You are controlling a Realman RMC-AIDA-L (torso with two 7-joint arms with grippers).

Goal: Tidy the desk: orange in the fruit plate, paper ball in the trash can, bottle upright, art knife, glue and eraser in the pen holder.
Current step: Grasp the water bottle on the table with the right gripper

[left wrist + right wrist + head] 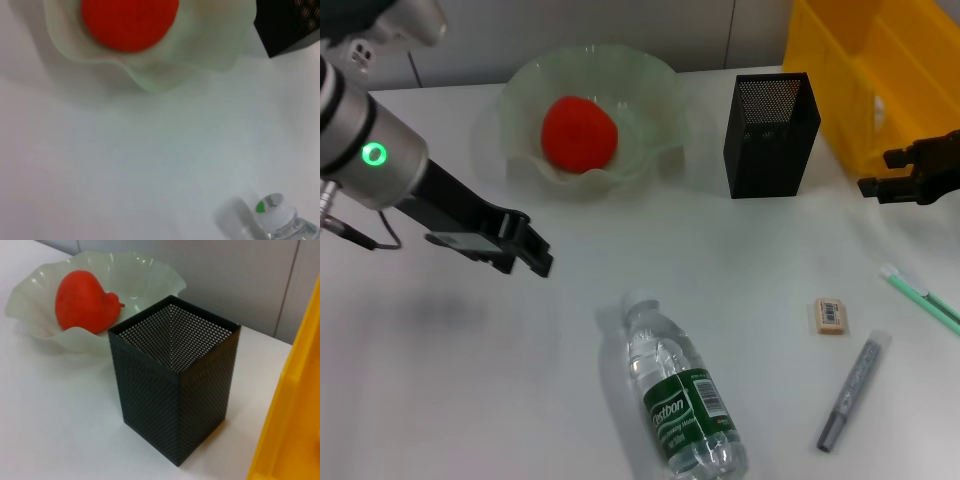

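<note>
I am holding my left gripper (542, 257) above the white desk (440, 400), in front of the wide pale-green glass fruit plate with the ruffled rim (655, 110); its two black fingers are part open, with nothing between them. The round red-orange orange (578, 132) is lying in that plate. Open desk is stretching from my left gripper toward the near edge and out to my left.

The clear plastic water bottle with the green label (680, 398) is lying on its side near the front of the desk, its long axis running slightly diagonal, the white-and-green cap (638, 304) pointing away from me toward the plate and the base toward the near edge. It is well apart from my left gripper.

My right gripper (880, 172) is hovering at the right edge, just beside the bright yellow plastic trash can (860, 70); it is open, though the fingers are poorly seen. The tall square black mesh pen holder (770, 135) is standing upright between the plate and the can.

The tiny beige eraser with a barcode sticker (830, 315) is lying flat to the right of the bottle, near a grey pen-shaped tool (853, 391) and a green-and-white stick (920, 297)
</note>
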